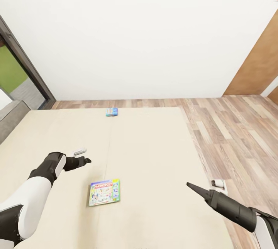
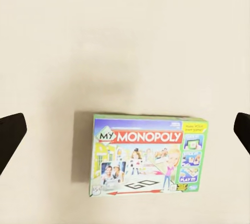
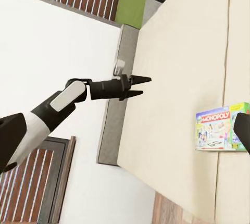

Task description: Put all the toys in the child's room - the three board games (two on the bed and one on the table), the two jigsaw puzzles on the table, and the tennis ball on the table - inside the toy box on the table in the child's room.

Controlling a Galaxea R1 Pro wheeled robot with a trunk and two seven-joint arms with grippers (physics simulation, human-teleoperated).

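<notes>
A green-edged Monopoly board game [image 1: 104,192] lies flat on the beige bed [image 1: 154,156], near its front. In the left wrist view the same Monopoly box [image 2: 148,156] lies on the cover below my open left gripper [image 2: 125,133], whose dark fingertips [image 2: 10,135] stand wide apart. In the head view the left gripper [image 1: 85,160] hovers up and left of the box. A smaller blue board game [image 1: 112,112] lies at the bed's far edge. My right gripper [image 1: 190,185] hangs over the bed's right side, holding nothing; its view shows the Monopoly box [image 3: 219,128] and the open left gripper [image 3: 139,86].
Wood-plank floor [image 1: 231,133] runs along the bed's right side and far end. A white wall [image 1: 135,29] stands behind. A dark-framed window [image 1: 23,67] and the grey headboard [image 1: 9,119] are at the left, a brown door [image 1: 258,63] at the right.
</notes>
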